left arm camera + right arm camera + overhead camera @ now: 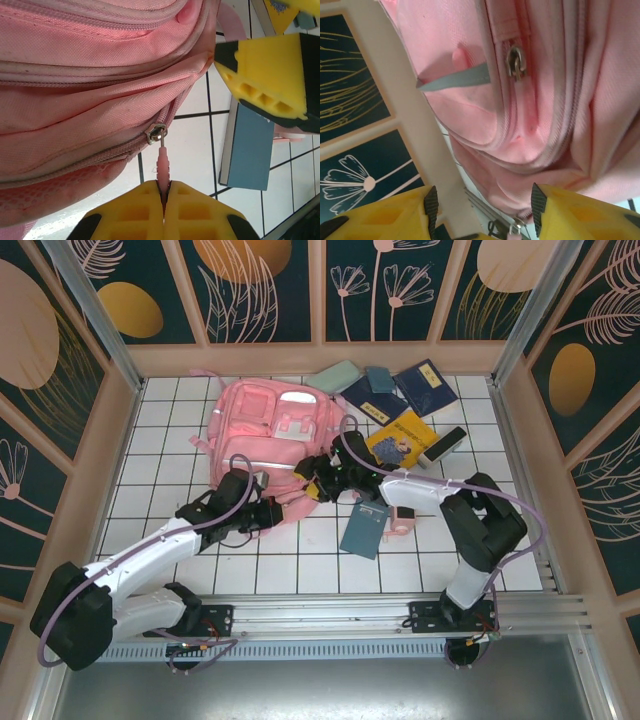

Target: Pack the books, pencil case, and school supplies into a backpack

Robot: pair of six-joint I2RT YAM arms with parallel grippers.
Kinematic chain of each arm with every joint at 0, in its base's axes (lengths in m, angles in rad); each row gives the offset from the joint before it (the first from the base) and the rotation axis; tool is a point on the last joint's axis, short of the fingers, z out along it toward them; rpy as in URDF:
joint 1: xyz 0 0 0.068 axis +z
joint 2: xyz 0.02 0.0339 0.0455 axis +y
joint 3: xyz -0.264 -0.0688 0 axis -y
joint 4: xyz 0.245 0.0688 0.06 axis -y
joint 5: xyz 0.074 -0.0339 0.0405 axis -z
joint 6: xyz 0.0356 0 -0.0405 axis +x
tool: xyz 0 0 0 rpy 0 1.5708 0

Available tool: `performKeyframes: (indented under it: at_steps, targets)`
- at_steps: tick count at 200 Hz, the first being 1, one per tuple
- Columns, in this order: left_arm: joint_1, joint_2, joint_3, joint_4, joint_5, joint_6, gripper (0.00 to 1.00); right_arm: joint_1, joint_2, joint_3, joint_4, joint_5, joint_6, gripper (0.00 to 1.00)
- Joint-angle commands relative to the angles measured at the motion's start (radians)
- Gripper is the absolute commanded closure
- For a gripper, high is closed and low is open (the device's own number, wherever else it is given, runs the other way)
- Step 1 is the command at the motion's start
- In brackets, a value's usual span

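**Top view.** The near rim of the backpack (275, 435) lies under the left gripper (272, 517) and the right gripper (318, 487). How their jaws stand is too small to read here. The pink gadget (403, 523) sits partly behind the right arm (430, 490), and the black bar (442, 445) overlaps one corner of the yellow book (398, 435).

**Left wrist view.** The backpack runs off the top and left edges. The lower end of the zipper pull (163, 162) vanishes between two pressed fingers (135, 212), which are cropped at the bottom edge. At upper right, a yellow finger (265, 70) of the right gripper is cut by the right edge and hides the top of the dark teal book (247, 150).

**Right wrist view.** Both fingers are cropped at the bottom edge. A small pink piece (515, 231) at bottom centre is cut off and is a zipper pull.
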Motion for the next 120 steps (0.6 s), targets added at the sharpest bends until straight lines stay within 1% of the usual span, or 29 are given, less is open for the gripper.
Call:
performKeyframes:
  at_steps: [1,34,52,71,84,101,120]
  targets:
    - [-0.011,-0.02,0.028,0.041,0.0,0.012,1.0,-0.003,0.042,-0.021,0.09,-0.016,0.074,0.47]
    - [-0.011,-0.038,0.026,0.025,-0.013,0.014,1.0,0.004,0.055,-0.036,0.113,-0.026,0.087,0.48]
    - [-0.011,-0.04,0.023,0.021,-0.018,0.015,1.0,0.004,0.022,-0.046,0.071,-0.002,0.066,0.49]
    - [-0.012,-0.042,0.017,0.033,-0.008,0.012,1.0,0.002,0.01,-0.026,0.004,0.028,0.002,0.5]
    - [-0.012,-0.038,0.022,0.03,-0.006,0.018,1.0,-0.002,0.029,0.046,-0.093,0.063,-0.091,0.49]
    - [-0.012,-0.034,0.025,0.024,-0.007,0.026,1.0,0.005,0.08,0.197,-0.269,0.16,-0.237,0.49]
    - [-0.012,-0.041,0.024,0.023,-0.01,0.028,1.0,0.007,0.149,0.316,-0.372,0.216,-0.312,0.49]
